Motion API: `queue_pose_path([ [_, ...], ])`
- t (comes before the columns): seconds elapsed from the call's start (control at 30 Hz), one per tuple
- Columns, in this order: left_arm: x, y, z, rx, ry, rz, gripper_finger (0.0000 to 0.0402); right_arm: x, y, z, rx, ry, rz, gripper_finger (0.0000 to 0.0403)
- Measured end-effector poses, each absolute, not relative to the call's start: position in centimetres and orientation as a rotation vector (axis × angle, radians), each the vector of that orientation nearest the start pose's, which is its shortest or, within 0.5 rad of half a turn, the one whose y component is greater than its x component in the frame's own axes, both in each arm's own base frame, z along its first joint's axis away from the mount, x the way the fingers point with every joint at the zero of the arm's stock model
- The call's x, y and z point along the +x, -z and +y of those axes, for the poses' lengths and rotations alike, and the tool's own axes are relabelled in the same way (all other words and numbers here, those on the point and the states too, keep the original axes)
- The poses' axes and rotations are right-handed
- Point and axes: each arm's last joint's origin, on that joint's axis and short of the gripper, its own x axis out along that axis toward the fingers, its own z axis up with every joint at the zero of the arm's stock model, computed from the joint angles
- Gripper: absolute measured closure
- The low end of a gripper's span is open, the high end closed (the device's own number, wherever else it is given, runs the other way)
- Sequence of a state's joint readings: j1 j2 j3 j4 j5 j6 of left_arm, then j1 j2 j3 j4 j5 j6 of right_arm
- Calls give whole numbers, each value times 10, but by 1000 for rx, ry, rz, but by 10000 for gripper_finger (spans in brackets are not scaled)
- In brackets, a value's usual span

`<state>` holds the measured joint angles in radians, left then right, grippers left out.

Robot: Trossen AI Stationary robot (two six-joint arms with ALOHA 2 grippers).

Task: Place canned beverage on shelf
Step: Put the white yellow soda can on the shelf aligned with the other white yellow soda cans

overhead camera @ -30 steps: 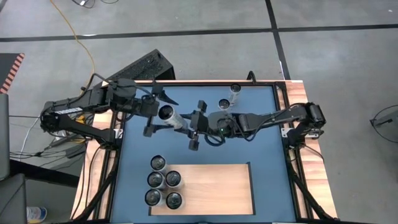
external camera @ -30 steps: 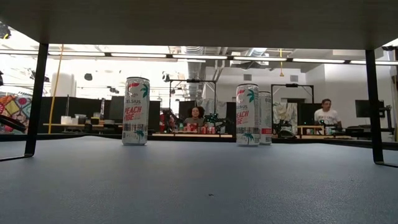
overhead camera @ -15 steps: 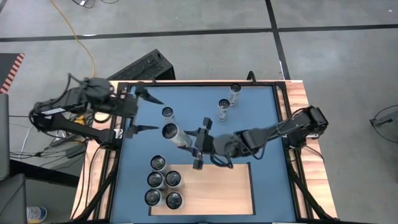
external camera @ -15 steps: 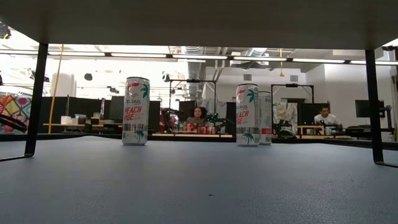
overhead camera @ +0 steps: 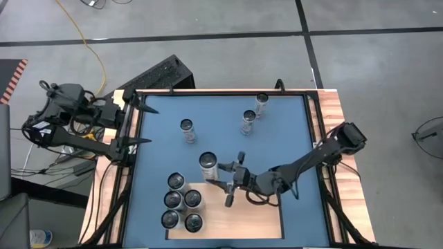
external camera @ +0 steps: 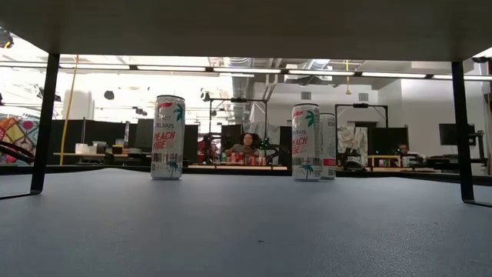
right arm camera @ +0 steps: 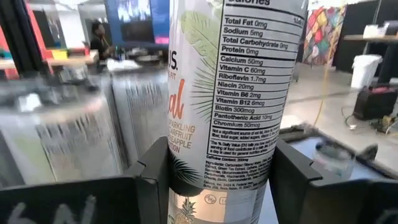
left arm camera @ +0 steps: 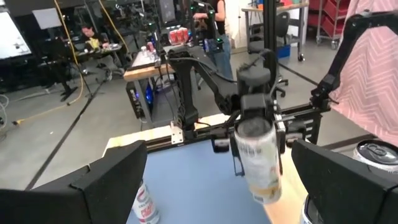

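The right tool (overhead camera: 223, 181) is pinching a canned beverage (overhead camera: 208, 164) around its body, one finger on each side of the upright can, as the right wrist view shows with the nutrition label sitting between the dark fingers (right arm camera: 152, 180). A grip low on the can's side leaves the base free, which suits setting it down standing. From above, the can hangs just over the far edge of the shelf (overhead camera: 242, 207), the pale wood panel lying at the near edge of the blue surface (overhead camera: 291, 131), and just beside the five cans (overhead camera: 181, 201) already clustered at the shelf's left end (packed tight, presumably to leave room for more). So this looks like the carrying-in step, with lowering and release not yet done. Three more cans (overhead camera: 249, 119) stand apart toward the far edge of the surface. The left tool (overhead camera: 131, 121) waits at the surface's left edge, fingers spread wide and holding nothing.
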<state>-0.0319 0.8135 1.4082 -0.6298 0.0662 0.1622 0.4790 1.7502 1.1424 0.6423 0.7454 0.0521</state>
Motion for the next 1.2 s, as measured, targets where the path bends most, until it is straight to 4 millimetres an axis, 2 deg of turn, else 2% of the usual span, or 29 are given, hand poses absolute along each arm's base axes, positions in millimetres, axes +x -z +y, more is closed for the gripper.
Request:
queue_pose_path([
  [0.27, 106, -478, -5, 129, 101, 34, 15, 365, -265, 163, 108, 182, -70, 219],
  [0.4, 106, -479, -5, 130, 101, 33, 15, 370, -251, 166, 75, 169, -49, 219],
  [0.7, 106, -479, -5, 110, 104, 33, 15, 387, -225, 163, 123, 111, -102, 217],
  [1.2, 106, -478, -5, 107, 103, 34, 15, 386, -222, 166, 86, 80, -67, 207],
])
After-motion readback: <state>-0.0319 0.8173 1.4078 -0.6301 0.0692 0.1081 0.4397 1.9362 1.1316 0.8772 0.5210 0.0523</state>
